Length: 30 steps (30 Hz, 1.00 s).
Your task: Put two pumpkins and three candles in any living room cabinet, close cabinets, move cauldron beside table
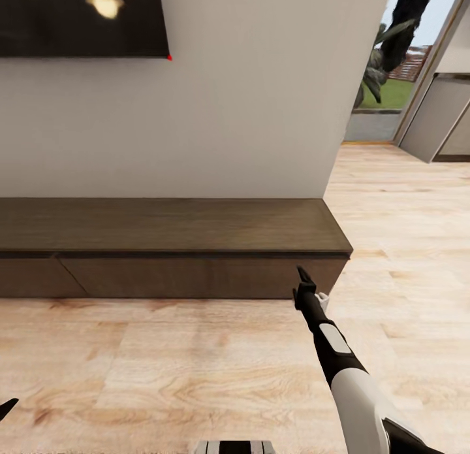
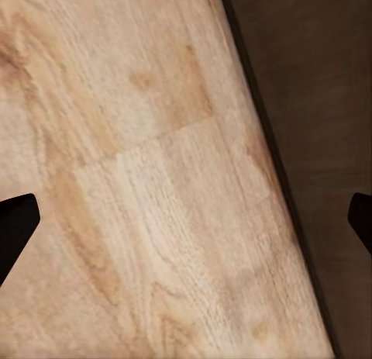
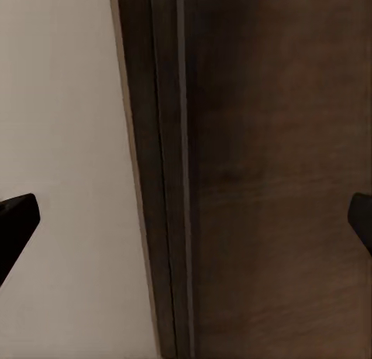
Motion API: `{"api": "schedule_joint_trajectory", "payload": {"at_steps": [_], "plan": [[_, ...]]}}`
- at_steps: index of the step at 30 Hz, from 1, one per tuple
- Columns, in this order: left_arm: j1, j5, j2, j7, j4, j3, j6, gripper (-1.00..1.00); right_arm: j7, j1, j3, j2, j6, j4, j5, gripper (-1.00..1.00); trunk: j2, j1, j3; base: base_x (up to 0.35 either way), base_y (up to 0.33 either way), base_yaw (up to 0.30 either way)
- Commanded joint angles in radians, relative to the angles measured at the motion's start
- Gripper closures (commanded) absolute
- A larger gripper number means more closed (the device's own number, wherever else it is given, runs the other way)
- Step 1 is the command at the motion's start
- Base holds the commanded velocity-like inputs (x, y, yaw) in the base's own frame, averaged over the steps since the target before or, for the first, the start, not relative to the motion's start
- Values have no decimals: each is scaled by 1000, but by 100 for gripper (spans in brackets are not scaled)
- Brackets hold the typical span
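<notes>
At the far left a dark wall screen (image 1: 81, 19) hangs above the cabinet (image 1: 170, 228), which runs low along the pale wall (image 1: 248, 114) with all its flat drawer fronts flush — shut, as far as can be judged, and its top bare. Near the left edge of the head view only a dark tip of the left gripper (image 1: 6, 407) shows; in its wrist view the fingers stand wide apart with nothing between them, over the wooden floor (image 2: 155, 196) beside the cabinet's base. To the right, the right gripper (image 1: 304, 279) is raised toward the cabinet's right drawer front, very near it — probably placed there to work that drawer open. Its wrist view faces the dark wood and wall, fingers spread wide, empty. Far right, a doorway (image 1: 385, 81) looks onto greenery.
</notes>
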Motion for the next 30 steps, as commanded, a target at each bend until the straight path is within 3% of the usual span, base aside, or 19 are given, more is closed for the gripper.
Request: {"api": "schedule_joint_trajectory", "payload": {"at_steps": [1,10,15,23,30], "plan": [[0,-1,0,-3,0,1,5,-100,5,0,-6,1,9,-2,-7,-100,-1,0,-5,0,0,0],[0,-2,1,1,3,-1,5,-100,23,21,-5,1,11,-12,-4,-100,-3,4,-39,0,0,0],[28,11,-25,-28,31,-1,-1,-100,51,3,-4,-27,39,-40,-12,-100,-3,4,-39,0,0,0],[53,11,-25,-72,37,-1,-1,-100,96,3,-4,-72,59,-41,-12,-100,-3,4,-39,0,0,0],[53,11,-25,-96,37,-1,-1,-100,132,3,-4,-72,59,-41,-12,-100,-3,4,-39,0,0,0]]}}
